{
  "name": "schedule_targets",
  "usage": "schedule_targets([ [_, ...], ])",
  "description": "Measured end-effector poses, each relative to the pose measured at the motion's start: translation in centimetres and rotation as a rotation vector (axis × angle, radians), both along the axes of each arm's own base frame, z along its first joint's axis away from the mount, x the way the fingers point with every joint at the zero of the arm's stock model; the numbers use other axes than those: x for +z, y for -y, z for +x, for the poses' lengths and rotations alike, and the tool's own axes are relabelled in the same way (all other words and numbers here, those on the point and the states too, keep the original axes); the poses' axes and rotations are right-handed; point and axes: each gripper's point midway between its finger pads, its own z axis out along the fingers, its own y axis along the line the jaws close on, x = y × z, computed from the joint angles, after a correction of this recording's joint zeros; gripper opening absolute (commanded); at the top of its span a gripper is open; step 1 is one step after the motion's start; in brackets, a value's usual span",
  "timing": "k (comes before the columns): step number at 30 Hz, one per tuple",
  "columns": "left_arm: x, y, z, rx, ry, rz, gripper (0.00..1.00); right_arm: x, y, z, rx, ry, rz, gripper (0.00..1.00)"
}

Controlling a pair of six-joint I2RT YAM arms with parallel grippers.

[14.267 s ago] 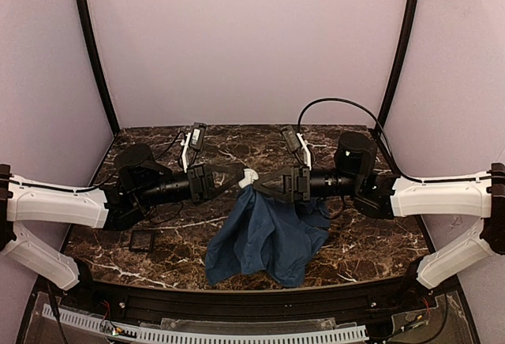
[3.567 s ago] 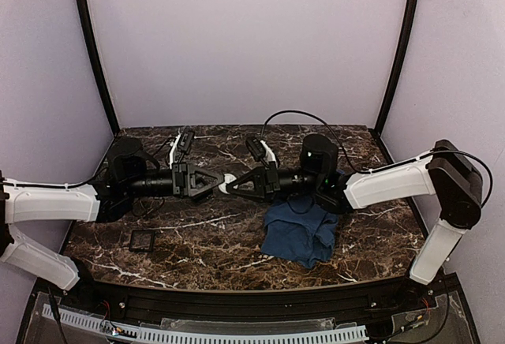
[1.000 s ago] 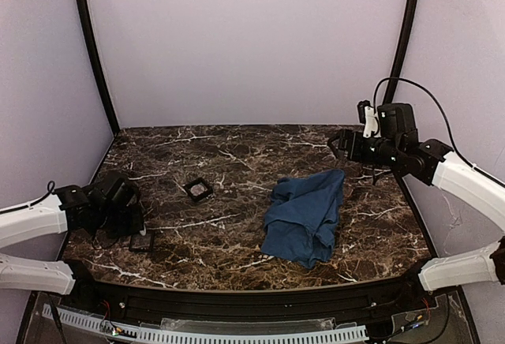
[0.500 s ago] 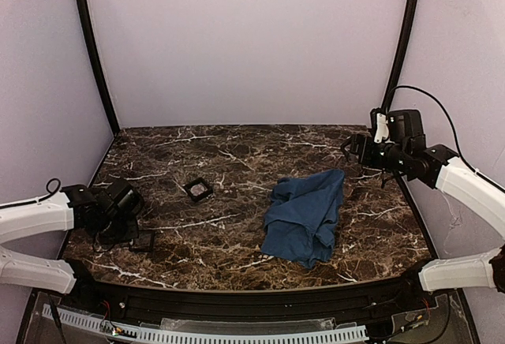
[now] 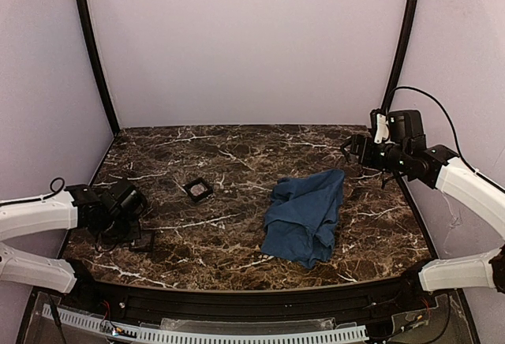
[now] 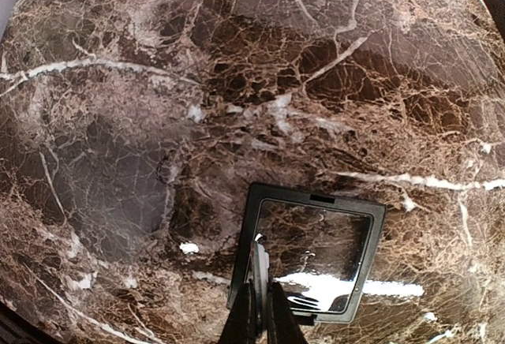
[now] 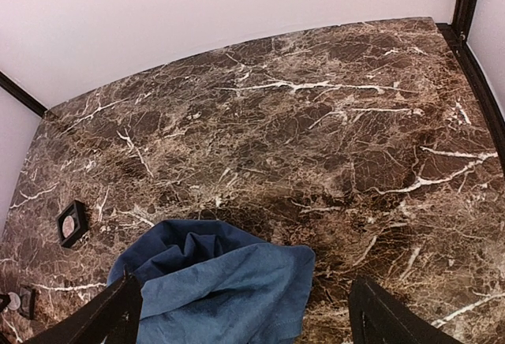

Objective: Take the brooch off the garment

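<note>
The garment, a crumpled blue cloth (image 5: 304, 216), lies on the marble right of centre. The brooch (image 5: 198, 191) is a tiny pale piece between my left gripper's fingers, apart from the cloth. The right wrist view shows the same brooch (image 7: 69, 223) at far left. My left gripper (image 5: 131, 222) is shut and hangs over the left rim of a black tray (image 6: 371, 237). I see the brooch held in my left gripper (image 6: 259, 269). My right gripper (image 5: 353, 148) stands open above the cloth's far right corner. Cloth and bare marble show below my right gripper (image 7: 243, 283).
The tray (image 5: 143, 241) sits near the table's front left edge and has a clear shiny bottom. Black frame posts (image 5: 398, 52) rise at the back corners. A cable (image 5: 442, 119) loops above the right arm.
Over the last second my right gripper has drawn back a little to the right, away from the cloth. My left arm has shifted slightly right over the front-left tray. The cloth has not moved; the brooch has moved slightly with my left gripper.
</note>
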Motion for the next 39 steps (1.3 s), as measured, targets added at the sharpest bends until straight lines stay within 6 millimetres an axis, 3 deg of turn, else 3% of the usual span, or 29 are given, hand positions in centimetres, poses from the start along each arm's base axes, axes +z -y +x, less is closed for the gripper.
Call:
schedule_targets([
  [13, 0.0, 1.6, 0.5, -0.053, 0.001, -0.058, 0.32, 0.0, 0.0, 0.0, -0.002, -0.002, 0.003, 0.91],
  [15, 0.0, 1.9, 0.6, -0.064, 0.005, -0.072, 0.41, 0.0, 0.0, 0.0, -0.003, -0.002, 0.004, 0.91],
  [18, 0.2, 2.5, 0.8, -0.084, 0.011, -0.094, 0.68, 0.0, 0.0, 0.0, -0.004, -0.002, 0.005, 0.91],
  [20, 0.4, 2.8, 0.9, -0.098, 0.022, -0.112, 0.79, 0.0, 0.0, 0.0, -0.005, -0.003, 0.006, 0.93],
  [26, 1.6, 3.7, 1.6, -0.13, 0.075, -0.157, 0.98, -0.1, 0.2, 0.0, -0.012, -0.005, 0.011, 0.99],
  [33, 2.4, 4.1, 2.5, -0.169, 0.117, -0.153, 0.99, -0.1, 0.1, 0.1, -0.004, -0.003, 0.003, 0.99],
  [39, 4.7, 4.3, 6.5, -0.184, 0.187, -0.132, 0.99, -0.7, 0.8, 0.5, -0.008, -0.015, -0.016, 0.99],
])
